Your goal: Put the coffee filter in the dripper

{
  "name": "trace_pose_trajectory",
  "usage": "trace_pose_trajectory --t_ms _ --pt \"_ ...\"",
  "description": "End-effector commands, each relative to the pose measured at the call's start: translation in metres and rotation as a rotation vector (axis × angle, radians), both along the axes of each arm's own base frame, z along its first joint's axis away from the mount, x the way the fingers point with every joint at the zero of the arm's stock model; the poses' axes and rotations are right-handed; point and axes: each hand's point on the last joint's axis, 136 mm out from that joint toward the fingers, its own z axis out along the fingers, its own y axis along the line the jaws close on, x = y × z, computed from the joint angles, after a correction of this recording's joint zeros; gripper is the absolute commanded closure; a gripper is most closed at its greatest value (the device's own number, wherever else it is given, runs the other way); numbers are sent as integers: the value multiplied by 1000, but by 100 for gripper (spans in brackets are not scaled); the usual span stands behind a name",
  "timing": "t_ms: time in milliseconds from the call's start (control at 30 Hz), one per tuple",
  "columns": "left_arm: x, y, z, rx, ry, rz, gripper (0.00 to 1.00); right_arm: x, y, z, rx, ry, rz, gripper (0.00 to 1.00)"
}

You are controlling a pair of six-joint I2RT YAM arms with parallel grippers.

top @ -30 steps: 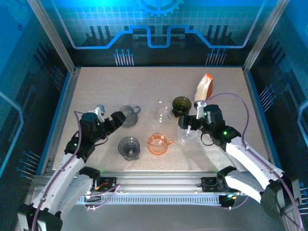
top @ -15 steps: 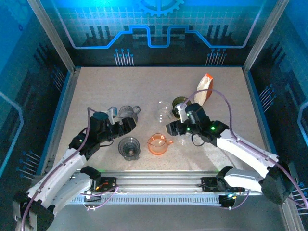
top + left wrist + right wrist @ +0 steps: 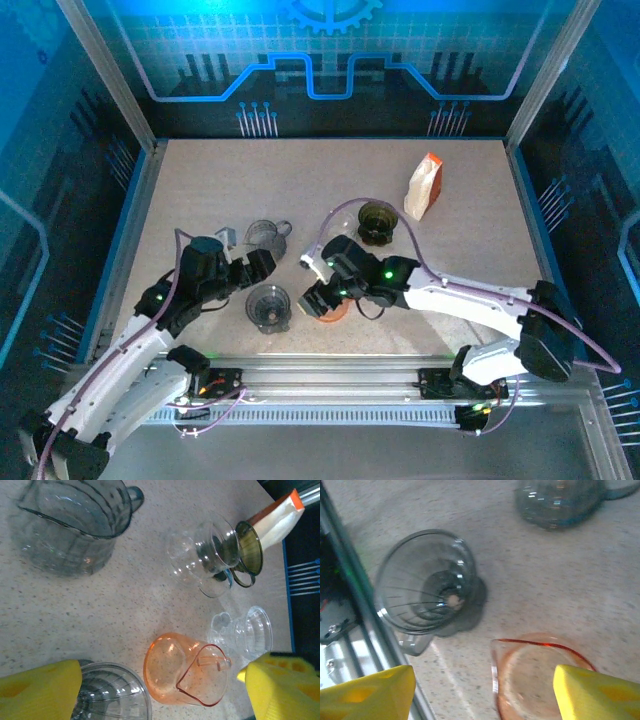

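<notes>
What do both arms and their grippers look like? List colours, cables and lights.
Both the left arm and the right arm have white shells on the long links, with black joints and wrists. A thin purple cable loops along each. Small green lights glow near the wrists. The left gripper and right gripper have bright yellow block fingertips.

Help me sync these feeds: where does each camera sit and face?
Top external: above, behind the bases, facing down at the table; left arm, right arm.
Left wrist: wrist-mounted, facing down at the orange pitcher; left fingers in bottom corners.
Right wrist: wrist-mounted, facing down at the grey dripper; right fingers in bottom corners.
Shared: grey dripper and orange pitcher, both wrist views.
</notes>
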Motion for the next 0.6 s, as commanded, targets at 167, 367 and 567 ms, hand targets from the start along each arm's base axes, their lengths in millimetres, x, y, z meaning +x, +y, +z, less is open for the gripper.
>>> trace_pose_trajectory --t_ms 167,367,567 --pt "-17 48 36 81 -119 184 11 -6 48 -9 31 31 92 31" --pt "-28 57 46 47 -168 212 9 1 69 -26 6 59 107 33" --pt "-30 57 42 45 -153 209 9 6 81 -44 -23 84 105 39"
